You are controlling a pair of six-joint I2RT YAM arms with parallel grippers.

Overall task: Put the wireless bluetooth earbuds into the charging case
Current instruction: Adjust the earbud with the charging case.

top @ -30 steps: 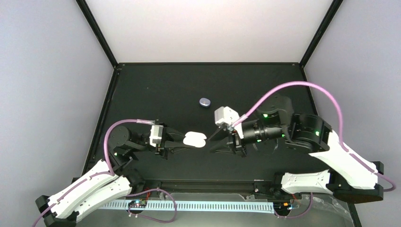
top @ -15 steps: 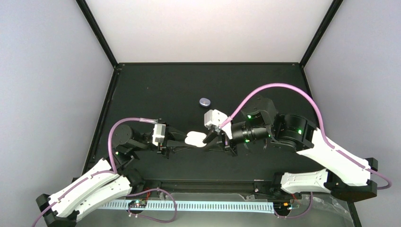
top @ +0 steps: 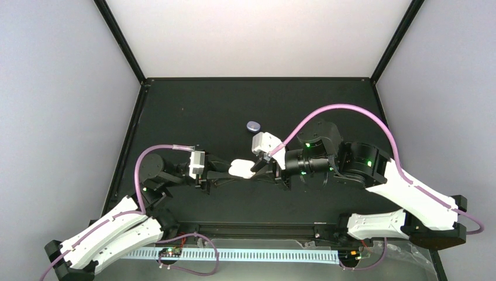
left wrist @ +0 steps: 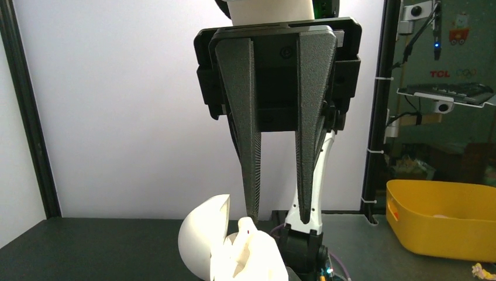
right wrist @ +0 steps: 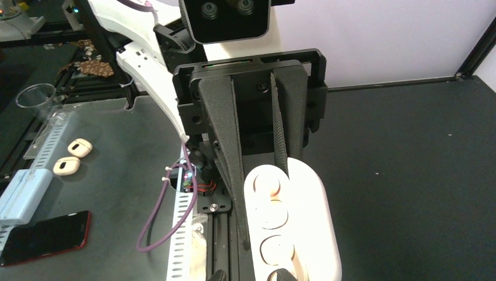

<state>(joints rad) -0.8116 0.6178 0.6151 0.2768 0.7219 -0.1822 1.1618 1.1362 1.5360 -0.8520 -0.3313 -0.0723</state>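
My left gripper (top: 230, 171) is shut on an open white charging case (top: 241, 168) and holds it above the table. In the right wrist view its fingers (right wrist: 235, 175) clamp the case (right wrist: 304, 234), whose round recesses face the camera. My right gripper (top: 259, 166) is open at the case's right end. In the left wrist view the right gripper (left wrist: 276, 216) points down, one fingertip (left wrist: 251, 213) resting on a white earbud (left wrist: 250, 229) that sticks up out of the case (left wrist: 202, 240). The purple earbuds are out of view.
A small closed purple case (top: 252, 125) lies on the black table behind the grippers. Black frame posts stand at the table's back corners. Off the table are a yellow bin (left wrist: 444, 219), a phone (right wrist: 44, 231) and a light blue box (right wrist: 23, 188).
My right gripper has moved left and closed the gap to the held case, reaching its right end. My left gripper with the case shifted slightly back.
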